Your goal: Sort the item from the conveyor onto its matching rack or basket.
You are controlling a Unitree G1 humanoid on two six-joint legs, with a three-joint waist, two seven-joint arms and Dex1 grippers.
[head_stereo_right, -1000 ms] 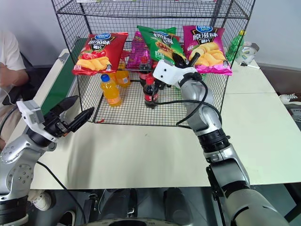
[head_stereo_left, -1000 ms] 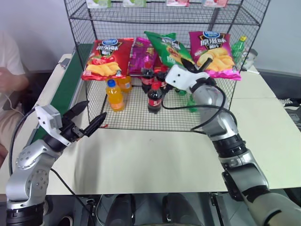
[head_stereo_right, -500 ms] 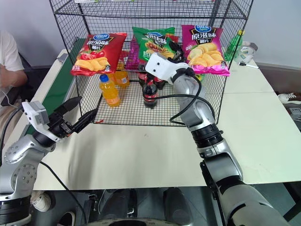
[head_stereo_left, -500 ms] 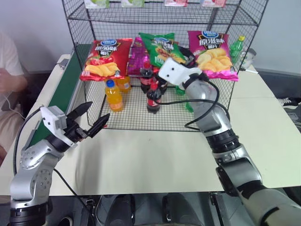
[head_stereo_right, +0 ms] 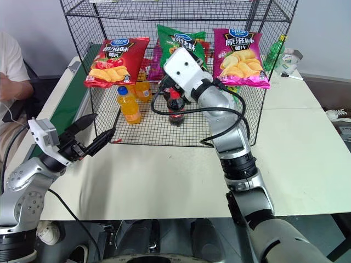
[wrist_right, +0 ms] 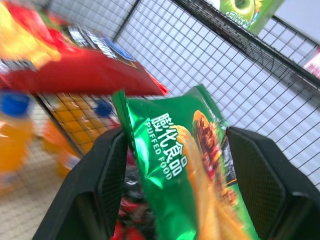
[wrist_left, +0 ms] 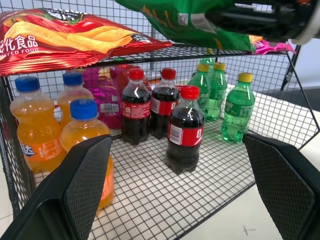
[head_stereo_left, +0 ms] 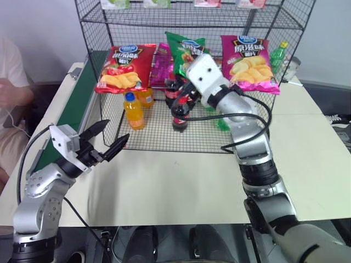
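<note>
Green chip bag (head_stereo_right: 181,41) sits on the rack (head_stereo_left: 104,13) middle tier, between the red chip bag (head_stereo_left: 122,67) at its 9 o'clock and the magenta chip bag (head_stereo_left: 249,56) at its 3 o'clock; a purple bag (head_stereo_left: 162,64) lies partly under or behind it. Right pincer (wrist_right: 172,170) is at the green bag's front edge, fingers (wrist_right: 107,175) spread to either side of the bag's lower end; the bag lies between them, and contact cannot be told from the wrist view. In the head views the right wrist's white housing covers the bag's lower part.

Left pincer (head_stereo_left: 107,139) hovers over the bench (head_stereo_left: 181,186) at roughly 7 o'clock from the rack's front, wide open, nothing between the fingers (wrist_left: 87,175), pointing at the bottom tier.

Bottom tier: orange soda bottles (wrist_left: 82,135) toward 9 o'clock, cola bottles (wrist_left: 184,129) in the middle, green soda bottles (wrist_left: 237,107) toward 3 o'clock, all upright. Conveyor (head_stereo_left: 77,101) runs along the bench's left edge beside the rack. A person's arm (head_stereo_left: 11,90) shows at 9 o'clock. One more green bottle (head_stereo_left: 277,53) stands outside the rack near 2 o'clock.
</note>
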